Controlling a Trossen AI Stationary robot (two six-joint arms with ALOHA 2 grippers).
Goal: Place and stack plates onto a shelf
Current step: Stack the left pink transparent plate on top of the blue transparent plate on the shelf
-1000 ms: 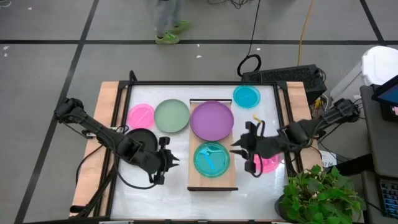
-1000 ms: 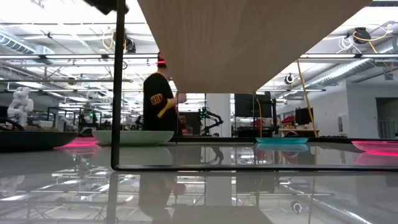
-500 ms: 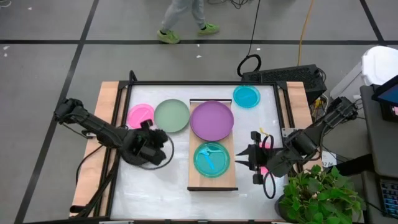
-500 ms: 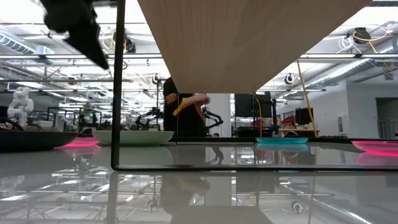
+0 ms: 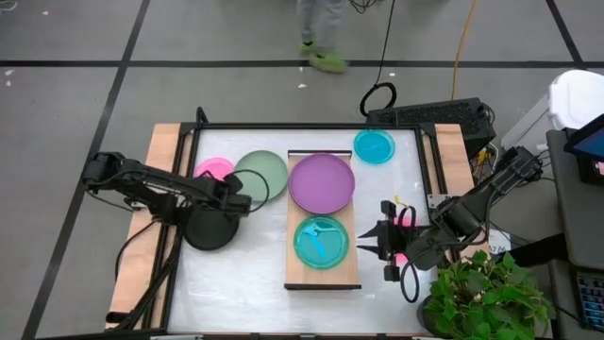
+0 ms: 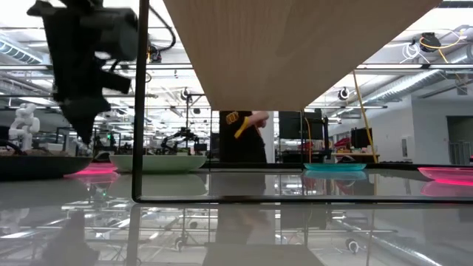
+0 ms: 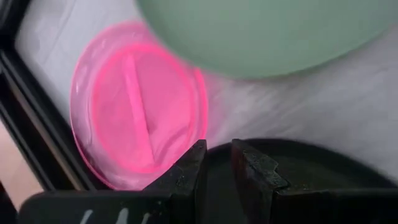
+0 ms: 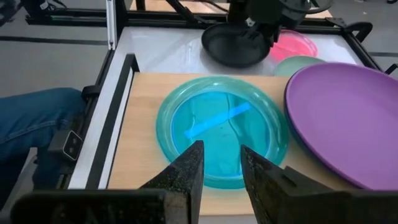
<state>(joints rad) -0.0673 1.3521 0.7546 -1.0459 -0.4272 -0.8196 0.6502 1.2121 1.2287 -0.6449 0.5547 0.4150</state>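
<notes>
On the shelf (image 5: 345, 272), a light-wood board, lie a purple plate (image 5: 321, 182) and a cyan plate (image 5: 321, 242). A black plate (image 5: 208, 231), a pink plate (image 5: 213, 169) and a green plate (image 5: 264, 175) lie on the white table to the shelf's left. My left gripper (image 5: 241, 200) hangs over the black plate's far rim (image 7: 298, 163), pointing steeply down. Its fingers (image 7: 198, 163) stand a narrow gap apart with nothing between them. To the shelf's right my right gripper (image 5: 364, 236) hovers narrowly open, aimed at the cyan plate (image 8: 217, 127).
A second cyan plate (image 5: 375, 144) lies at the table's far right, and another pink plate (image 5: 410, 251) lies under my right arm. From table height the raised shelf (image 6: 295, 52) is seen from below, with a dark frame post (image 6: 140, 103). A potted plant (image 5: 486, 297) stands at the near right. A person walks beyond the far edge.
My left gripper has swung from the black plate's near right side toward the table's far edge, sinking and rolling, and now points steeply down over the plate's far rim. My right gripper drew slightly toward the near edge, then kept still. No plate has moved.
</notes>
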